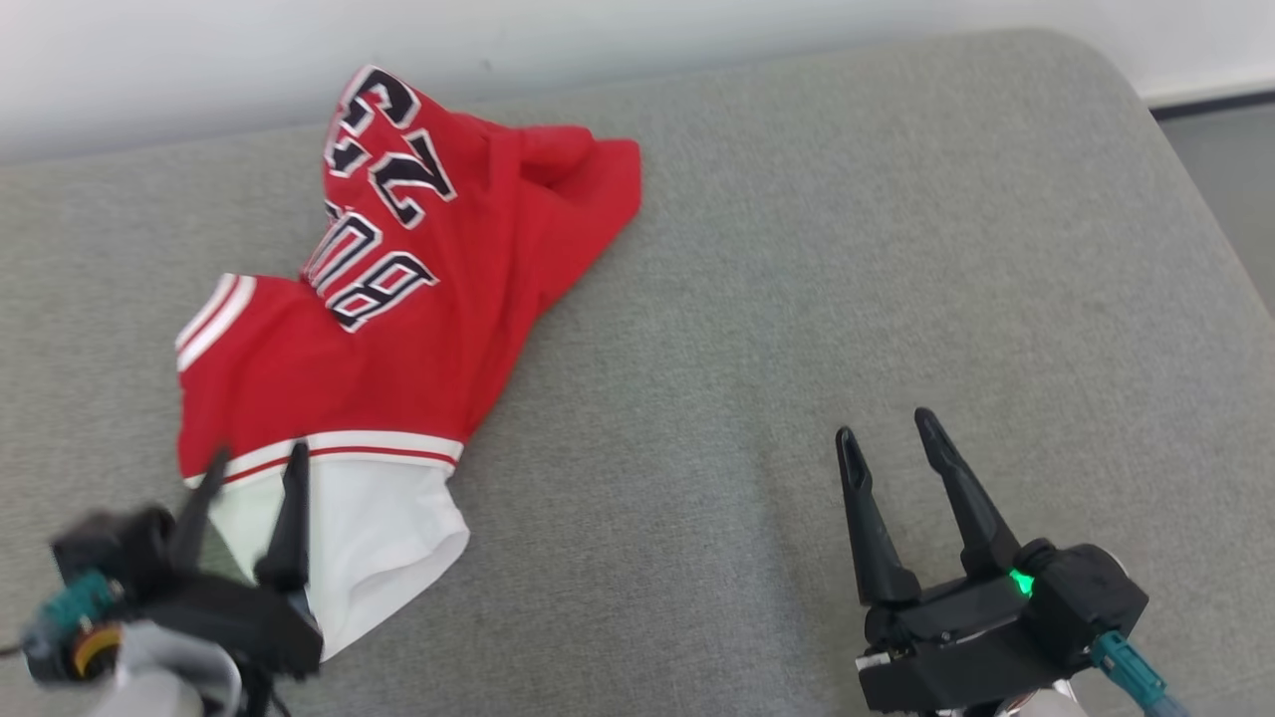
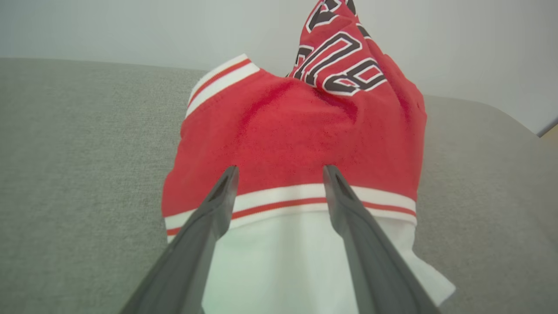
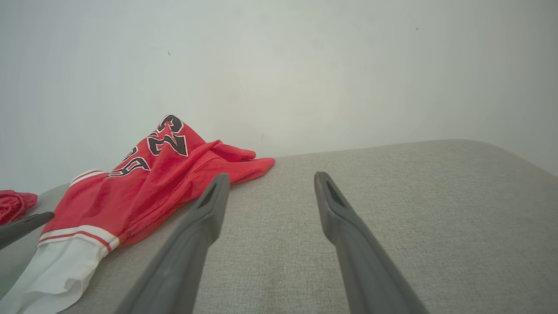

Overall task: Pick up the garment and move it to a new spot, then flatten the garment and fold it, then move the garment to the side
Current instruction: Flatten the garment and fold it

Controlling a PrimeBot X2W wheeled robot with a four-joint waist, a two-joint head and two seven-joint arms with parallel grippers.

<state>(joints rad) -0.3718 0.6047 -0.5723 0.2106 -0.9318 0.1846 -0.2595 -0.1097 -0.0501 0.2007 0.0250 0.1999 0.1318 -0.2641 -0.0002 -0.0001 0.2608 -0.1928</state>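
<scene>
Left pincer (image 1: 257, 466): fingers spread, gripping nothing. Its tips are at the striped band of the garment (image 1: 418, 329); contact cannot be confirmed. The garment lies crumpled on the grey padded surface (image 1: 797, 299). Its long axis runs from the white hem at this pincer straight ahead toward the wall (image 1: 199, 60).

Right pincer (image 1: 887, 426): fingers spread, empty, with the garment well apart to its left.

Judgement: the left arm is nearer; assign it the pick-up

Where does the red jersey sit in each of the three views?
Head view: the jersey lies in the left half, upper middle down to lower left.
Left wrist view: jersey at centre, top edge to bottom edge.
Right wrist view: jersey at left, middle height down to the bottom corner.
Shared landmark: the striped band above its white panel.
</scene>
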